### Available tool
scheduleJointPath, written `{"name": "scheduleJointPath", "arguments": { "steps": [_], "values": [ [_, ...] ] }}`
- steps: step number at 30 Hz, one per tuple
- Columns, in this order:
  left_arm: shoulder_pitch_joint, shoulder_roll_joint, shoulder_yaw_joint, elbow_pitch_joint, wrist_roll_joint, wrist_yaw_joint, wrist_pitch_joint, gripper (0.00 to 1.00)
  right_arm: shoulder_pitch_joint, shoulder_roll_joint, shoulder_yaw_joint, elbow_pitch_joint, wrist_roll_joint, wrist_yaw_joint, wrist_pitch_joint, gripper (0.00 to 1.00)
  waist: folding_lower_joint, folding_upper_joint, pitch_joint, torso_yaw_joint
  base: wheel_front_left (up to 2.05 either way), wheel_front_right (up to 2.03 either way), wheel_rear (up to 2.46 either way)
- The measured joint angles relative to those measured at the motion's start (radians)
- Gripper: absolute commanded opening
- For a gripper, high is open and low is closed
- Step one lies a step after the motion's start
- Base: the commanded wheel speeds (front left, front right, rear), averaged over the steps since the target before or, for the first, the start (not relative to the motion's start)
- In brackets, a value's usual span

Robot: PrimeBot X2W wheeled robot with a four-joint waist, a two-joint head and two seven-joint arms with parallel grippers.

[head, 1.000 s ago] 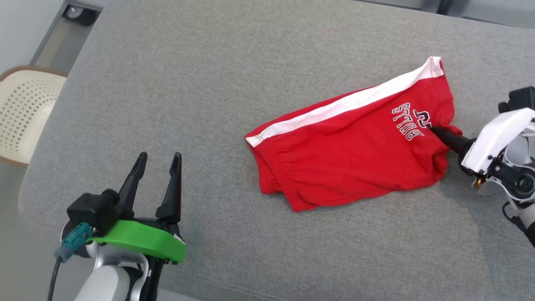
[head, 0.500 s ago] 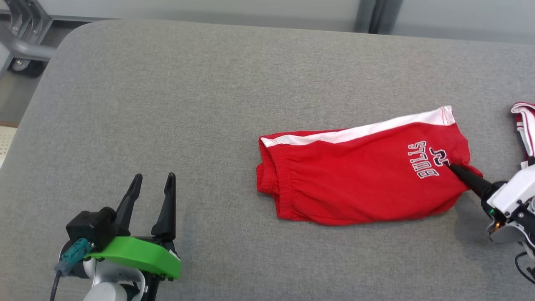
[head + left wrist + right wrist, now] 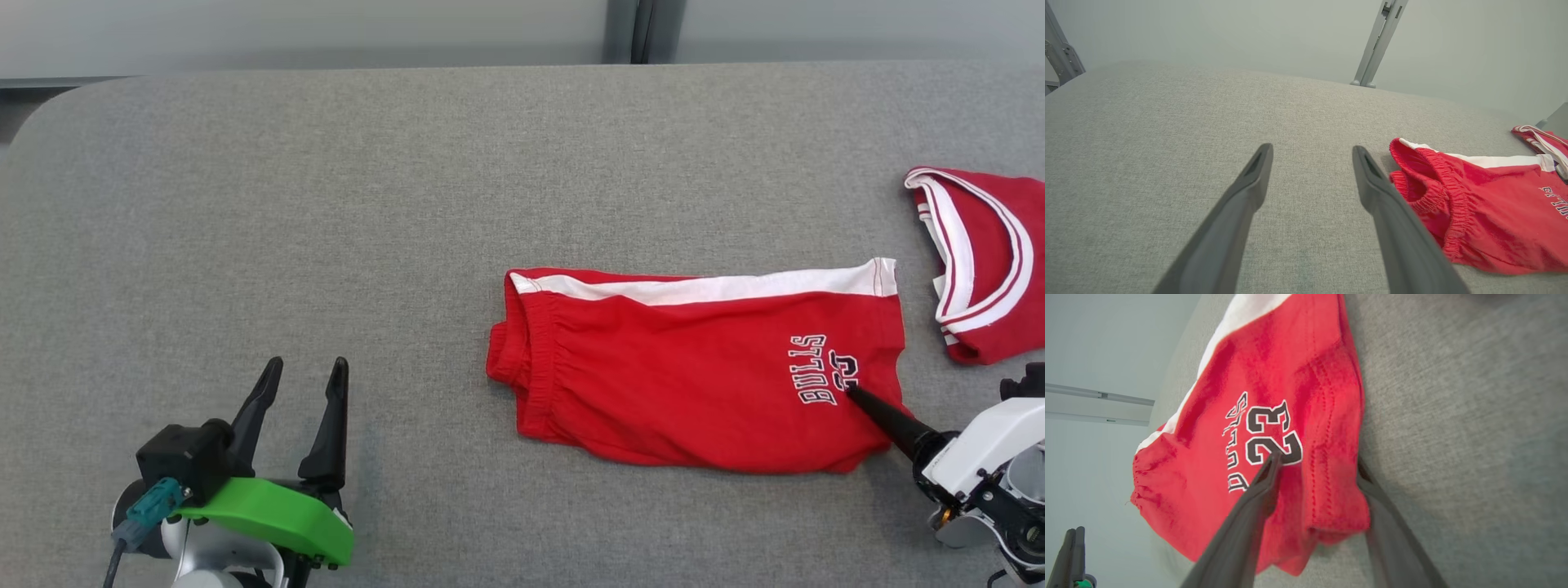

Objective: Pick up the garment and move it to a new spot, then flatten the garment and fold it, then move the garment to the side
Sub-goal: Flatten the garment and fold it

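Our head camera has swung right since the earlier frame, bringing a second red garment into view. We see the shorts flat on the worktop, long axis left to right. Its hem corner sits between the parted fingers of our right end effector, the nearer one. The waistband lies well apart from our wide-open left end effector.

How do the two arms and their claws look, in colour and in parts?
Left claw: two long dark tapered fingers, a green plate, a black block, a teal connector with a dark cable, pale silver forearm. Right claw: the same dark fingers, a white cover, black and metal parts behind.
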Motion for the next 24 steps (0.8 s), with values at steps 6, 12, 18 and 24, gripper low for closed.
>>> {"name": "scheduleJointPath", "arguments": {
  "steps": [6, 12, 18, 24],
  "values": [
    [-0.009, 0.003, -0.013, -0.028, 0.015, 0.0, 0.021, 1.0, -0.031, 0.005, -0.014, -0.004, -0.025, -0.005, -0.053, 1.0, 0.0001, 0.0, 0.036, -0.014, 0.0, 0.0, 0.0],
    [-0.038, 0.012, -0.027, -0.038, 0.052, 0.0, 0.037, 1.0, -0.072, 0.018, -0.036, 0.032, -0.039, -0.015, -0.102, 1.0, 0.0, 0.0, 0.061, -0.006, 0.0, 0.0, 0.0],
    [-0.04, 0.021, -0.024, -0.041, 0.067, 0.0, 0.047, 1.0, -0.102, 0.046, -0.035, 0.067, -0.034, -0.022, -0.104, 0.8, 0.0, 0.0, 0.071, 0.015, 0.0, 0.0, 0.0],
    [-0.04, 0.019, 0.011, -0.045, 0.068, 0.0, 0.047, 1.0, -0.122, 0.071, -0.047, 0.087, -0.005, -0.021, -0.107, 0.0, 0.0, 0.0, 0.077, 0.025, 0.0, 0.0, 0.0]
  ]
}}
